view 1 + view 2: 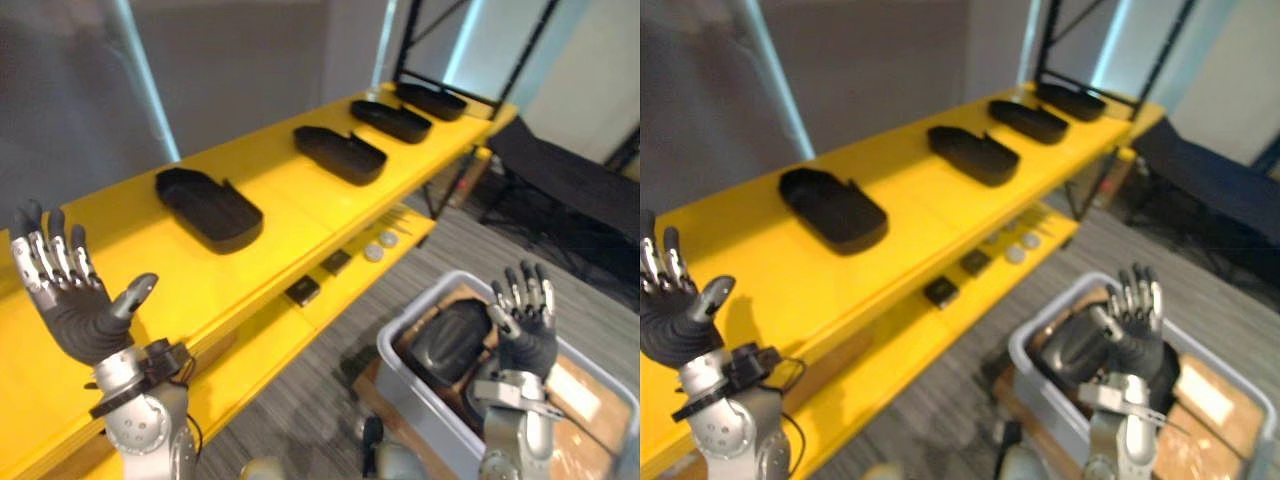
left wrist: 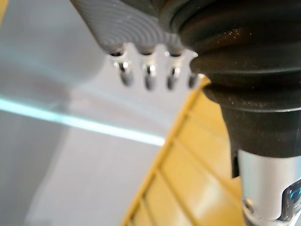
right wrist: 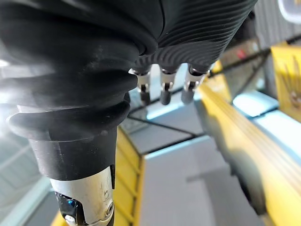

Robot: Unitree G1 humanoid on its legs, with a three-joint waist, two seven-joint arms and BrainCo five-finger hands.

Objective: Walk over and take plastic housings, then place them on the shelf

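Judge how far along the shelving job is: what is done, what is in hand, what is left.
Done: four housings lie in a row on the yellow shelf. In hand: nothing; the left robot hand and right robot hand are both raised and open. Left: at least one dark housing sits in the grey bin, yet to be shelved.

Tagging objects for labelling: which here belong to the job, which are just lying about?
Job: yellow shelf; four black housings on it; housing in grey bin; left hand, right hand, both open, empty.
Lying about: dark blocks, round discs on lower tier; black cot.
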